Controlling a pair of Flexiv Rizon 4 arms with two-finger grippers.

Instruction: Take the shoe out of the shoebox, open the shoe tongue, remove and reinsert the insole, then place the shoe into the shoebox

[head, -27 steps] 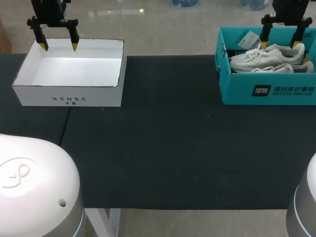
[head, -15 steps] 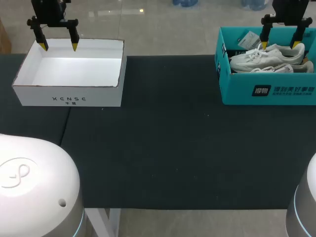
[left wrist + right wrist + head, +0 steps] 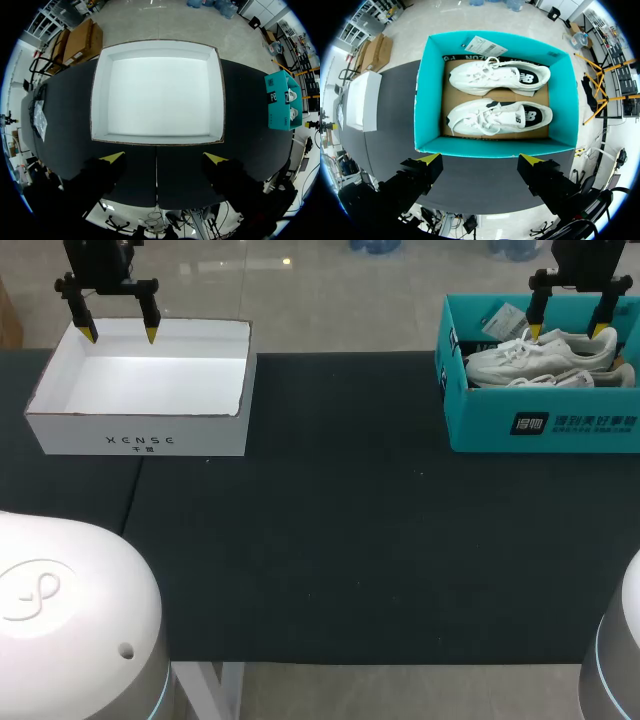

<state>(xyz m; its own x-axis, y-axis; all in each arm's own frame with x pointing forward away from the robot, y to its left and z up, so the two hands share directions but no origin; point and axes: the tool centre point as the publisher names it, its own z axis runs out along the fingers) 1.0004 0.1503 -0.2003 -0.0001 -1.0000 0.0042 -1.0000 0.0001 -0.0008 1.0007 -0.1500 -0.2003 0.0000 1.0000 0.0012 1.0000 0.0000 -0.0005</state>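
We see only part of the teal shoebox (image 3: 540, 425) from the head view. Its right end runs off the edge, and its front wall hides most of the nearer shoe (image 3: 560, 379). Our left arm (image 3: 100, 260) and right arm (image 3: 585, 255) are cut off at the top. From the left wrist the shoebox sits far to the right of the white box (image 3: 157, 90), its contents too small to tell. The print on the paper tag (image 3: 485, 46) is unreadable.

Broad table (image 3: 330, 540) gap between white box (image 3: 140, 436) and shoebox (image 3: 545, 426); inside, apparently slim gap between shoes (image 3: 495, 119).
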